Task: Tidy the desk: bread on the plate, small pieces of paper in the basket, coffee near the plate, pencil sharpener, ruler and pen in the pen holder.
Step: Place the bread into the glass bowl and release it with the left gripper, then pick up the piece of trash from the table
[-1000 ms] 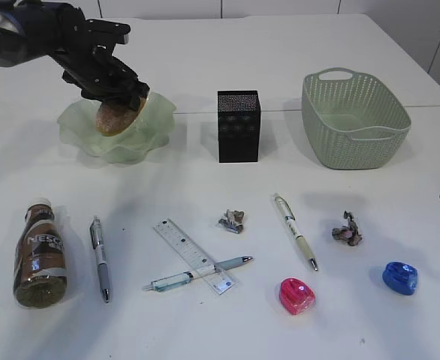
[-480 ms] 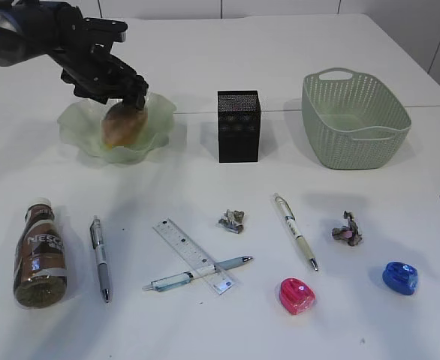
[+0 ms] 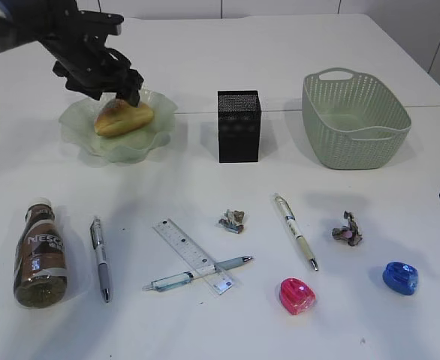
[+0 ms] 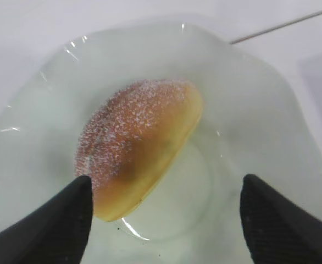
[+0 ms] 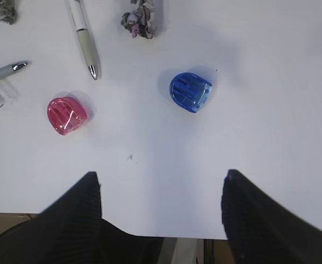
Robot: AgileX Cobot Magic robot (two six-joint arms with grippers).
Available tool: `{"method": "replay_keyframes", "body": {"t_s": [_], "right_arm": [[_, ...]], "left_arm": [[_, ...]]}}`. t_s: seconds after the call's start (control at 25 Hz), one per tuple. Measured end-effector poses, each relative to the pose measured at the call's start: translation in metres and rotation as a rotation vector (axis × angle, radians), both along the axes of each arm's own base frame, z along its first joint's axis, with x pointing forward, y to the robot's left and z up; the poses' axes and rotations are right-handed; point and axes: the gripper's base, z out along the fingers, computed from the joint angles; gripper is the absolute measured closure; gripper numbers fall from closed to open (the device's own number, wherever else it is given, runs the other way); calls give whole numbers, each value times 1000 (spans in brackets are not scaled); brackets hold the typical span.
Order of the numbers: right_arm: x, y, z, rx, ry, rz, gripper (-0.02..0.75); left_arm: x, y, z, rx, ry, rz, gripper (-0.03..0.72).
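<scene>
With the sugar-dusted golden bread roll [image 4: 139, 146] lying free in the wavy pale-green glass plate [image 3: 77, 139], the left gripper [image 4: 164, 212] stood spread just above it, so a careless withdrawal risked a finger clipping the roll or tipping the plate.

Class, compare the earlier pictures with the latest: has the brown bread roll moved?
Yes. The brown bread roll dropped from the left gripper and now lies flat on the wavy green glass plate.
</scene>
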Motion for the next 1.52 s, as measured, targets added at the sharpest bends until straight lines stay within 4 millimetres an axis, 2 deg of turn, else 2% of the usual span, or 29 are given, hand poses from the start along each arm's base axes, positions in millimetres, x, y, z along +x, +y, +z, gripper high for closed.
{"method": "replay_keyframes", "body": {"t_s": [0.2, 0.44, 0.52, 0.72, 1.0, 1.08, 1.32, 1.44, 1.52], "right_arm": [[1, 0, 0, -1, -9, 0, 204], [9, 1, -11, 10, 40, -1, 205], [16, 4, -21, 36, 81, -6, 204], [29, 7, -36, 64, 110, 12, 204], [44, 7, -43, 54, 105, 59, 205], [59, 7, -49, 53, 114, 62, 205], [81, 9, -55, 51, 110, 67, 204], [92, 18, -61, 19, 111, 109, 204], [101, 35, -72, -41, 113, 190, 204]], "left_arm": [[-16, 4, 37, 21, 32, -2, 98], [-43, 12, 55, 82, 226, 0, 99], [-49, 13, 63, 92, 245, 1, 98], [-59, 16, 89, 91, 206, 4, 99], [-74, 19, 127, 75, 131, 6, 106], [-79, 20, 137, 71, 111, 6, 106], [-95, 24, 168, 56, 48, 8, 108], [-100, 25, 176, 53, 32, 8, 119], [-101, 25, 177, 53, 32, 8, 125]]}}
